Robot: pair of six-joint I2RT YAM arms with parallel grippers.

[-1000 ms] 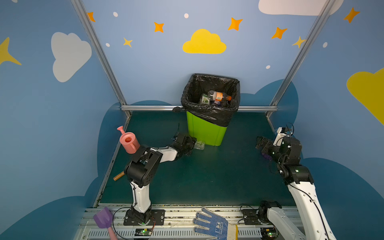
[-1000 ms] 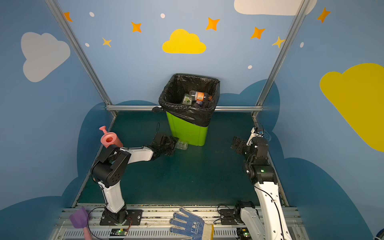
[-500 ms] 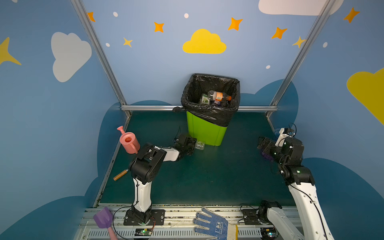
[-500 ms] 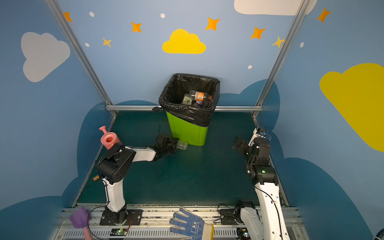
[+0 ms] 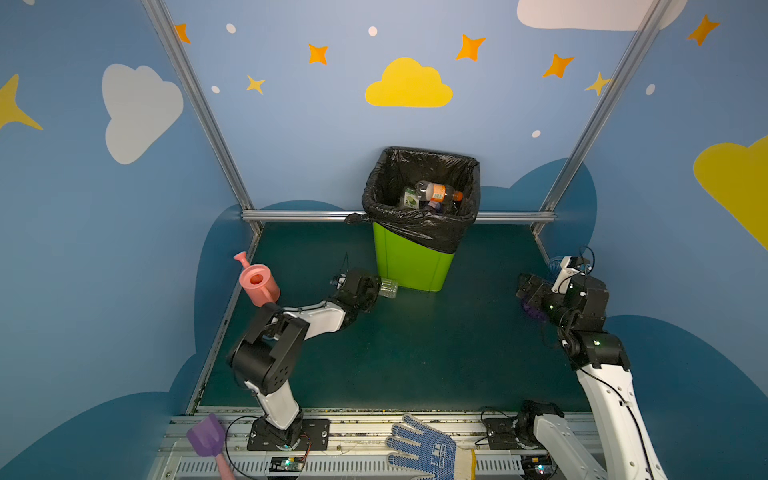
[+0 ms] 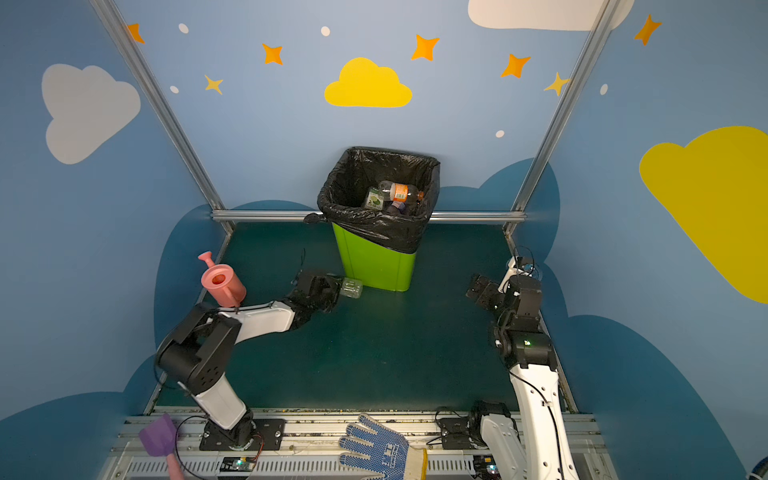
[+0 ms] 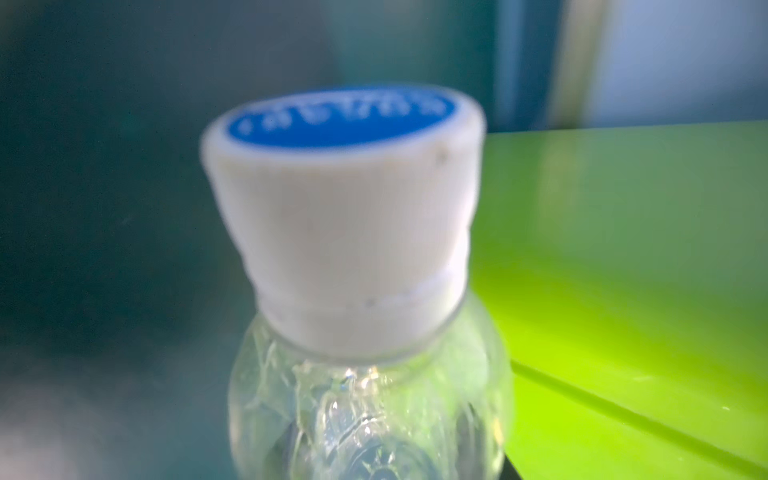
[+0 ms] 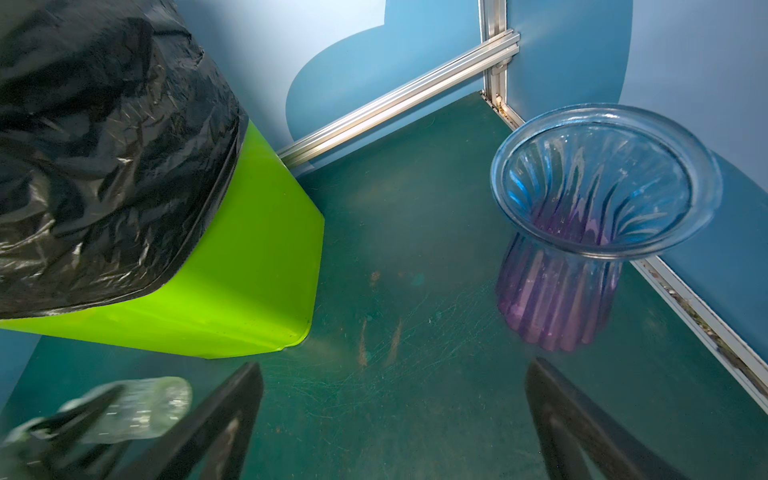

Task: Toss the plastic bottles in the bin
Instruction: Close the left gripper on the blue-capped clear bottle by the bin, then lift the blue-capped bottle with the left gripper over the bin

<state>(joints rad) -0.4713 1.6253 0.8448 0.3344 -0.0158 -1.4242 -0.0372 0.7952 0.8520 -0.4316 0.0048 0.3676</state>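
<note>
A small clear plastic bottle (image 5: 389, 288) (image 6: 353, 287) lies on the green floor at the foot of the lime-green bin (image 5: 411, 262) (image 6: 374, 262). My left gripper (image 5: 374, 289) (image 6: 337, 286) is shut on it. In the left wrist view its white cap with a blue top (image 7: 345, 216) fills the picture, with the bin wall (image 7: 623, 249) beside it. Several bottles (image 5: 436, 193) (image 6: 399, 192) lie inside the black liner. My right gripper (image 5: 525, 291) (image 8: 392, 365) stands open and empty at the right, and its view catches the held bottle (image 8: 137, 409).
A blue and purple ribbed vase (image 8: 602, 187) (image 5: 534, 311) stands by the right wall, close to my right gripper. A pink watering can (image 5: 257, 282) (image 6: 220, 282) sits at the left edge. A blue glove (image 5: 419, 451) and a purple shovel (image 5: 205, 436) lie on the front rail.
My left gripper has closed on the clear bottle by the bin, and that arm's elbow has shifted. The right arm has drifted slightly to the right, still open.
</note>
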